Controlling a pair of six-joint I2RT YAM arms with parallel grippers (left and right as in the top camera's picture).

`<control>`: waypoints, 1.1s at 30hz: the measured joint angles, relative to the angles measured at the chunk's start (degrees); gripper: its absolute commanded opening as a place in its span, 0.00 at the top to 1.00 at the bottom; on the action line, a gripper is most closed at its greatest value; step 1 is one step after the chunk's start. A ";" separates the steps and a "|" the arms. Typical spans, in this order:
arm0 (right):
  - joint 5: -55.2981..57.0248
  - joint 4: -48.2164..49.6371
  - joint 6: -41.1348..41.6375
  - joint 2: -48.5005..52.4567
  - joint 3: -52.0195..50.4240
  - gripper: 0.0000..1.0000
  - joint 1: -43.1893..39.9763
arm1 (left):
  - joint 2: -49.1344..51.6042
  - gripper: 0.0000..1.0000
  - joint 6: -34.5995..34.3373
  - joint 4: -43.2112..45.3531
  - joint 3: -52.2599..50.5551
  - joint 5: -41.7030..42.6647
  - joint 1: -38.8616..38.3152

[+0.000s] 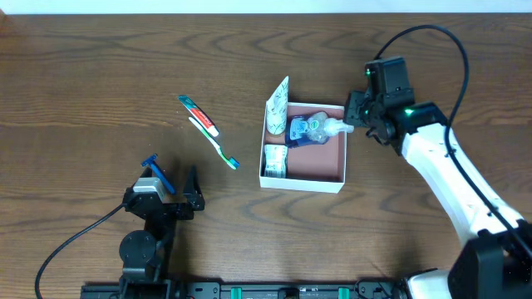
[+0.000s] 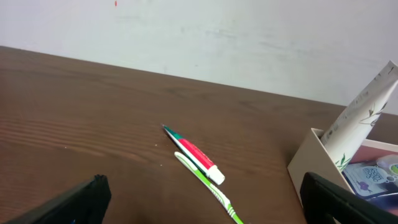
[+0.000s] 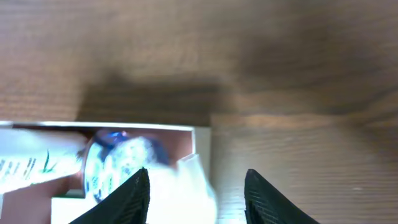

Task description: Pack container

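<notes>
right end effector (image 1: 356, 124) spread, beside container (image 1: 299, 184)

From above, the light is bright and even, and the table (image 1: 83, 66) has a soft shine. Shadows there are faint. The left wrist view is clear in the middle, with a bright wall (image 2: 249, 37), but the dark fingers (image 2: 81, 199) at the bottom are fuzzy. The right wrist view is blurry all over, and a big dark patch (image 3: 155, 96) lies on the wood above the box (image 3: 203, 143).
</notes>
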 measured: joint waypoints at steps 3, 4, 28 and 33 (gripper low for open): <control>-1.81 -0.13 0.11 2.08 0.00 0.57 0.00 | 0.00 0.02 0.00 0.00 0.00 0.00 0.00; -2.23 -0.26 0.24 2.67 0.00 0.58 0.00 | 0.00 0.02 0.00 0.00 0.00 0.00 0.00; -3.91 -1.07 1.31 6.47 0.00 0.64 0.00 | 0.00 0.02 0.00 0.00 0.00 0.00 0.00; -4.46 -1.07 1.60 6.47 0.00 0.77 0.00 | 0.00 0.02 0.00 0.00 0.00 0.00 0.00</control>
